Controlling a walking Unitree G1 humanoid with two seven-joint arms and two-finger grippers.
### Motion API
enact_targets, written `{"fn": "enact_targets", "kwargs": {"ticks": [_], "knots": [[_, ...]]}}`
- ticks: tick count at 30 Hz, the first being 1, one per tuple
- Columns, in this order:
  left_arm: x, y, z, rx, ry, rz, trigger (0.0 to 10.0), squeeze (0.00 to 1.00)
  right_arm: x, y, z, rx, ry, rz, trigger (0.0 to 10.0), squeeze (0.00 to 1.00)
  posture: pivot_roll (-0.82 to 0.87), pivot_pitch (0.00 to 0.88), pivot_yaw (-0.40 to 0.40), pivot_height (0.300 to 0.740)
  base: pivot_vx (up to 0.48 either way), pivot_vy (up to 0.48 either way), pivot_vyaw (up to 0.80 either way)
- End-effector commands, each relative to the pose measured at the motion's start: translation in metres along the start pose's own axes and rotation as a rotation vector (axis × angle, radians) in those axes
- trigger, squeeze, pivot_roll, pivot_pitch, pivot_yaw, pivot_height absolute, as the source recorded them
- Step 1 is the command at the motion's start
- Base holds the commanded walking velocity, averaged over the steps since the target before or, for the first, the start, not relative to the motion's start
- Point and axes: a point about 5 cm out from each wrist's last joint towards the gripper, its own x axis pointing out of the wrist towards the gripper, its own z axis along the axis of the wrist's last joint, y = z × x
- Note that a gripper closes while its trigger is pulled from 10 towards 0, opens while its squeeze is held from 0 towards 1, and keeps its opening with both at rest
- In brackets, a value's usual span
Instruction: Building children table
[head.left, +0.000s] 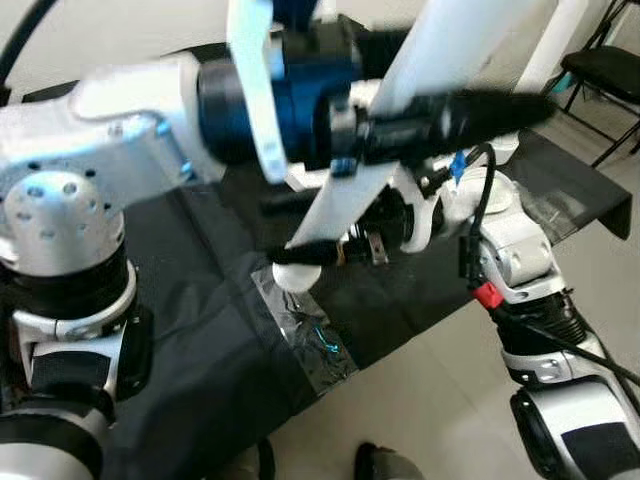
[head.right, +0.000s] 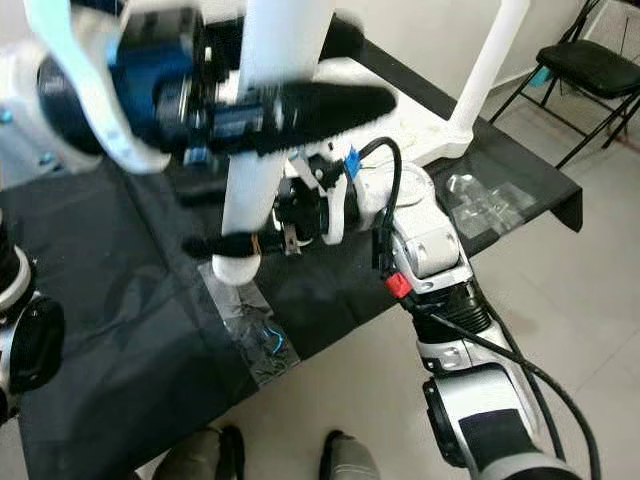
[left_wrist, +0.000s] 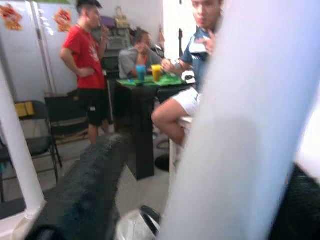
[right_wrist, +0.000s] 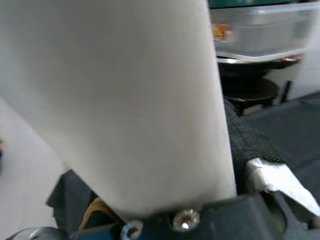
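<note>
A white round table leg (head.left: 400, 95) slants from upper right down to its rounded end (head.left: 293, 275) just above the black-covered table (head.left: 200, 330). My left gripper (head.left: 470, 112) is shut on the leg's upper part, and one black finger (head.right: 320, 105) crosses in front of it. Lower down, my right gripper (head.left: 300, 228) is shut on the leg near its end, one black finger on each side. The left wrist view has the leg (left_wrist: 250, 125) between two black fingers (left_wrist: 85, 190). The right wrist view has the leg (right_wrist: 125, 100) pressed against a black pad (right_wrist: 245, 140).
A second white leg (head.right: 490, 70) stands upright on a white part (head.right: 445, 135) at the back right. A silver tape patch (head.right: 245, 325) lies on the cloth near the front edge, a clear bag (head.right: 480, 200) at the right. A black folding chair (head.right: 590, 70) stands beyond. Several people (left_wrist: 85, 60) are in the background.
</note>
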Motion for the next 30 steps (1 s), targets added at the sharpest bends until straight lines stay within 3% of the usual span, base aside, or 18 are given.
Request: {"fn": "enact_targets", "kwargs": {"ticks": [1,2,5,7,9,10,11,12,13,14,15,17,19,22,27,28,29,30], "knots": [[0.002,0.008,0.006,0.011,-0.027,0.056,10.0,1.00,0.001,-0.005,0.002,-0.024,0.027,-0.006,0.0,0.00,-0.01,0.143,-0.018,0.740,0.000,0.000,0.00],[0.002,0.008,0.006,0.011,-0.027,0.056,10.0,1.00,0.001,-0.005,0.002,-0.024,0.027,-0.006,0.0,0.00,-0.01,0.143,-0.018,0.740,0.000,0.000,0.00],[-0.014,0.039,0.017,0.055,-0.044,0.280,10.0,1.00,-0.017,-0.018,0.004,-0.018,0.045,-0.096,0.0,0.00,-0.01,0.156,-0.025,0.740,0.000,0.000,0.00],[-0.016,0.042,0.017,0.061,-0.042,0.305,10.0,1.00,-0.018,-0.019,0.004,-0.018,0.047,-0.105,0.0,0.00,-0.01,0.156,-0.025,0.740,0.000,0.000,0.00],[-0.078,0.081,0.030,0.180,-0.077,0.617,10.0,1.00,-0.026,-0.023,0.005,-0.018,0.058,-0.134,0.0,0.00,0.00,0.172,-0.032,0.740,0.000,0.000,0.00],[-0.078,0.081,0.030,0.180,-0.077,0.617,10.0,1.00,-0.026,-0.023,0.005,-0.018,0.058,-0.134,0.0,0.00,0.00,0.172,-0.032,0.740,0.000,0.000,0.00],[-0.104,0.091,0.034,0.217,-0.082,0.716,10.0,1.00,-0.028,-0.024,0.005,-0.019,0.061,-0.145,0.0,0.00,0.00,0.172,-0.032,0.740,0.000,0.000,0.00],[-0.104,0.091,0.034,0.217,-0.082,0.716,10.0,1.00,-0.028,-0.024,0.005,-0.019,0.061,-0.145,0.0,0.00,0.00,0.172,-0.032,0.740,0.000,0.000,0.00],[-0.130,0.102,0.039,0.238,-0.091,0.831,10.0,1.00,-0.035,-0.030,0.006,-0.023,0.070,-0.188,0.0,0.00,0.00,0.184,-0.037,0.740,0.000,0.000,0.00],[-0.130,0.102,0.039,0.238,-0.091,0.831,10.0,1.00,-0.035,-0.030,0.006,-0.023,0.070,-0.188,0.0,0.00,0.00,0.184,-0.037,0.740,0.000,0.000,0.00],[-0.146,0.108,0.042,0.237,-0.099,0.907,10.0,1.00,-0.042,-0.036,0.007,-0.027,0.076,-0.235,0.0,0.00,0.00,0.187,-0.038,0.740,0.000,0.000,0.00],[-0.146,0.108,0.042,0.237,-0.099,0.907,10.0,1.00,-0.042,-0.036,0.007,-0.027,0.076,-0.235,0.0,0.00,0.00,0.187,-0.038,0.740,0.000,0.000,0.00],[-0.181,0.118,0.048,0.216,-0.133,1.086,10.0,1.00,-0.058,-0.054,0.013,-0.048,0.077,-0.380,0.0,0.00,0.00,0.212,-0.042,0.740,0.000,0.000,0.00],[-0.203,0.122,0.046,0.173,-0.137,1.182,10.0,1.00,-0.066,-0.065,0.018,-0.063,0.062,-0.464,0.0,0.00,0.00,0.225,-0.042,0.740,0.000,0.000,0.00],[-0.211,0.124,0.041,0.138,-0.126,1.215,10.0,1.00,-0.069,-0.069,0.021,-0.070,0.050,-0.500,0.0,0.00,0.00,0.234,-0.042,0.740,0.000,0.000,0.00],[-0.217,0.128,0.019,0.039,-0.050,1.217,10.0,0.48,-0.068,-0.076,0.026,-0.085,0.004,-0.554,0.0,0.00,0.00,0.261,-0.040,0.740,0.000,0.000,0.00],[-0.217,0.128,0.019,0.039,-0.050,1.217,10.0,0.48,-0.068,-0.076,0.026,-0.085,0.004,-0.554,0.0,0.00,0.00,0.261,-0.040,0.740,0.000,0.000,0.00],[-0.210,0.112,-0.026,-0.116,0.132,1.061,10.0,0.00,-0.065,-0.083,0.033,-0.083,-0.060,-0.591,0.0,0.00,0.00,0.276,-0.042,0.740,0.000,0.000,0.00]]}}
